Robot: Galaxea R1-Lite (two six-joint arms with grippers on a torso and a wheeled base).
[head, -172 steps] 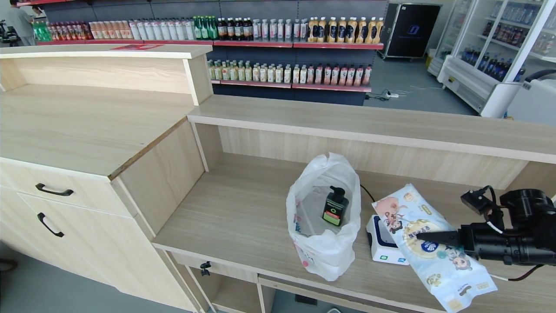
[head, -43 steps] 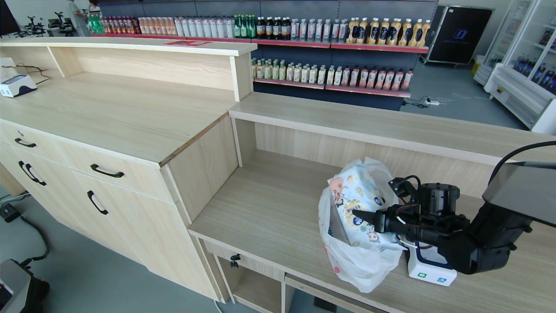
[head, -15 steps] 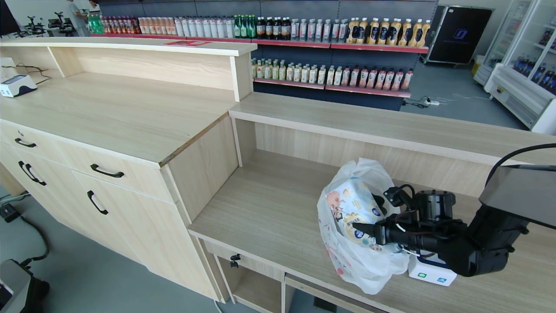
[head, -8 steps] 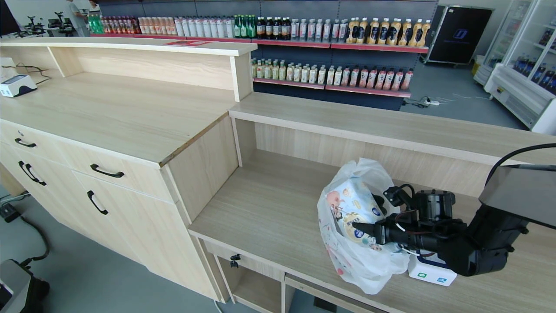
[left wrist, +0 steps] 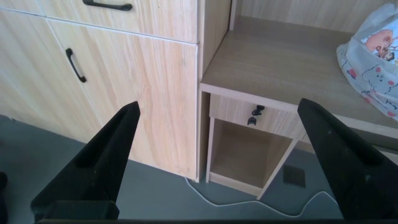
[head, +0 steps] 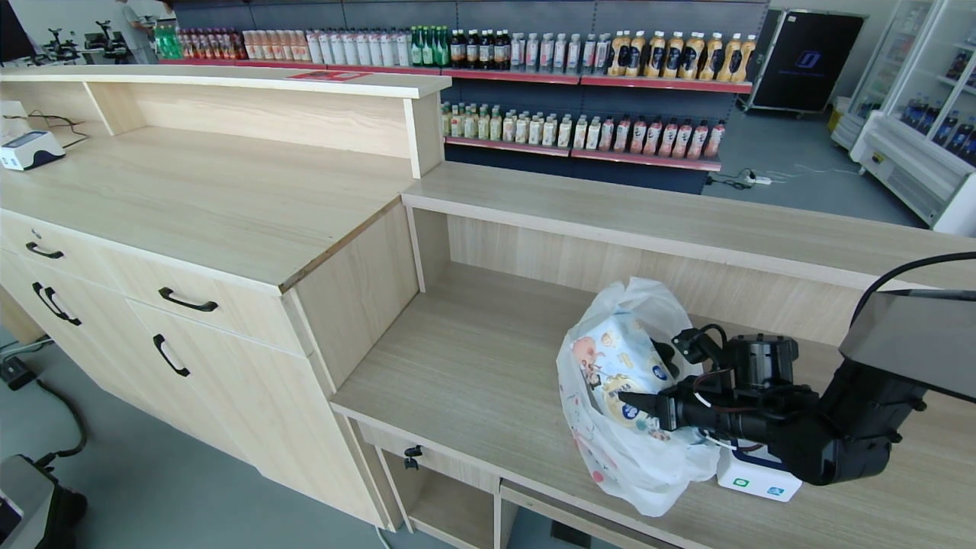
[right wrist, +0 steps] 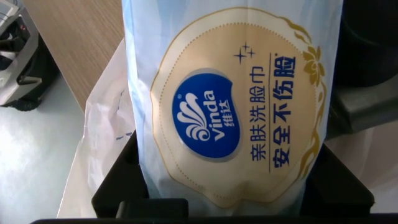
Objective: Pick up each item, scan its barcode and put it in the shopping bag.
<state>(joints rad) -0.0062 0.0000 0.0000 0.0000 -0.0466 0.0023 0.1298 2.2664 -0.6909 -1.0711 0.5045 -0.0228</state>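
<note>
The white plastic shopping bag [head: 610,457] stands on the low counter shelf, its mouth open upward. A pale blue tissue pack [head: 612,358] with cartoon print sits upright inside it, top edge just under the bag's rim. My right gripper [head: 634,399] reaches in from the right and is shut on the pack's side. The right wrist view has the tissue pack [right wrist: 230,106] close up between the dark fingers [right wrist: 115,193], with the bag [right wrist: 102,124] around it. My left gripper [left wrist: 217,162] is held open above shelf height in front of the counter, holding nothing, far from the bag [left wrist: 373,56].
A white barcode scanner [head: 756,478] sits on the shelf just right of the bag, under my right arm. The raised counter wall [head: 358,282] bounds the shelf on the left. A second scanner [head: 29,149] lies far left. Drawers [left wrist: 74,62] face the left gripper.
Over the longer span the pack went from lying over the scanner to above the bag, then down into it. In the last second nothing has visibly moved.
</note>
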